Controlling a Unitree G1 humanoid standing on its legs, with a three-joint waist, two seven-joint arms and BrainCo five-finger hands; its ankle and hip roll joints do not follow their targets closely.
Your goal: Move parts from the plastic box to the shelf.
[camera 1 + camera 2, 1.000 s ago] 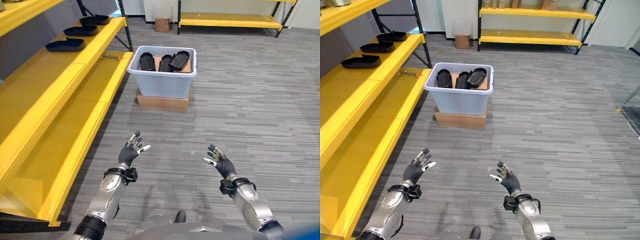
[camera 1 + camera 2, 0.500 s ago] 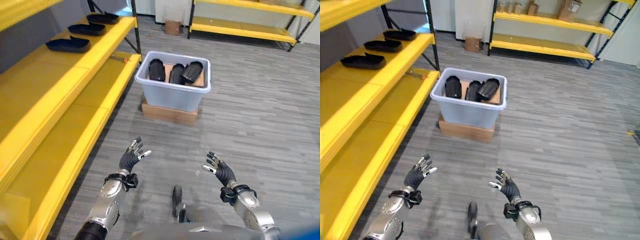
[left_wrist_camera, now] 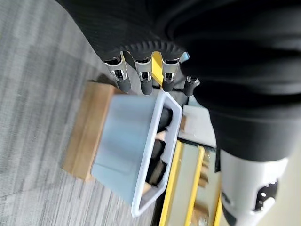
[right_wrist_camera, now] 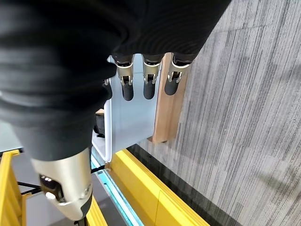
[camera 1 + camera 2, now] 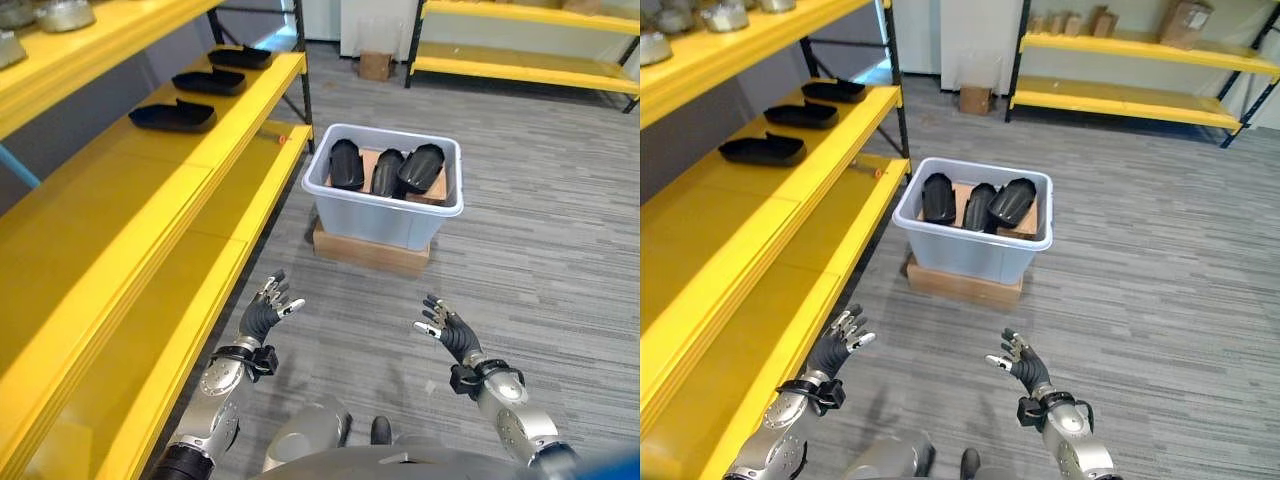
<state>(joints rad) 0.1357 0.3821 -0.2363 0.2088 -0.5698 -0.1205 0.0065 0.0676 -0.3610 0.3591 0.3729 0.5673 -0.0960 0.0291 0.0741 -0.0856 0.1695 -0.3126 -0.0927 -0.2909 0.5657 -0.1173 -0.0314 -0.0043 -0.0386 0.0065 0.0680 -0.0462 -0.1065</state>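
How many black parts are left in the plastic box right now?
3 visible, standing side by side in the plastic box: left part, middle part, right part. More may lie hidden beneath them.

three parts boxed, three trays shelved

Grey striped carpet floor runs to yellow racking against a pale far wall.
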